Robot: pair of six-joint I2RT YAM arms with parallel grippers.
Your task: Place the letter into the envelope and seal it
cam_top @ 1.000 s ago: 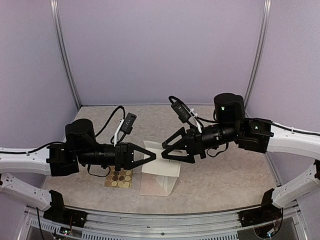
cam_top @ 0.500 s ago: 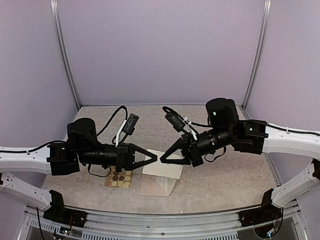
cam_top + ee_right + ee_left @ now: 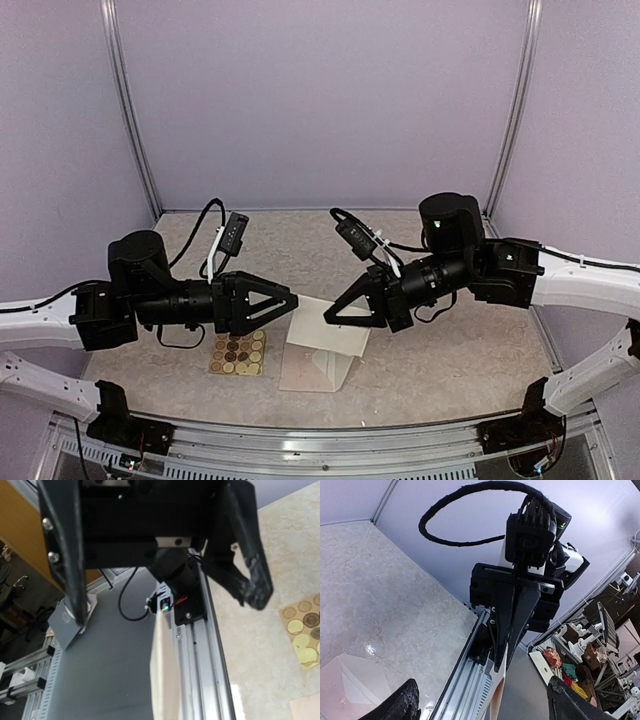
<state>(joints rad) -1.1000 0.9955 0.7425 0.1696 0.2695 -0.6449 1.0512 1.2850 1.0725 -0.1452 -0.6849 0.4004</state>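
The letter (image 3: 335,340), a pale folded sheet, hangs well above the table with my right gripper (image 3: 328,318) shut on its right edge. The left wrist view shows that grip head on: the right gripper (image 3: 502,666) has its fingers pressed together on the letter (image 3: 496,695), which is edge-on. In the right wrist view the letter (image 3: 165,680) is a blurred strip, and my own fingers are out of frame. My left gripper (image 3: 290,302) stands open just left of the sheet, touching nothing. The pinkish envelope (image 3: 308,374) lies flat below the letter, and its flap shows in the envelope (image 3: 350,682).
A sheet of round gold stickers (image 3: 238,355) lies left of the envelope, under the left gripper. The aluminium rail (image 3: 330,440) runs along the near edge. Purple walls close in the back and sides. Both arms meet over the table's middle.
The right gripper closed on the letter. The left gripper, which had been shut on it, opened and drew back to the left. The sheet stayed with the right gripper.
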